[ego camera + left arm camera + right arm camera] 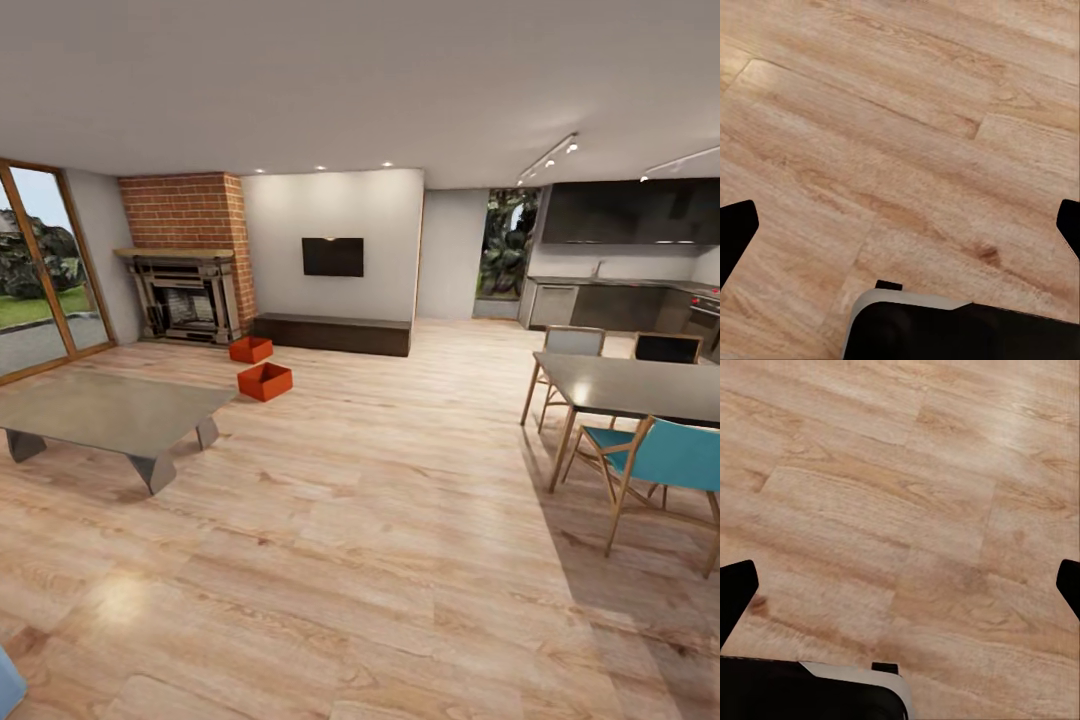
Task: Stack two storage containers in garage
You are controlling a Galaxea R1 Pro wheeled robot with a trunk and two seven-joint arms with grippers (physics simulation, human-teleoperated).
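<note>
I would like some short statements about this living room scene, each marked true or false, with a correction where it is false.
1. The two storage containers sit on the wood plank floor near the fireplace. True.
2. One container is stacked on the other. False: they stand apart, side by side on the floor.
3. A container rests on the low grey table. False: both are on the floor beyond it.
4. The left gripper holds nothing, its fingers wide apart. True.
5. The right gripper grips a container. False: it is open over bare floor.
</note>
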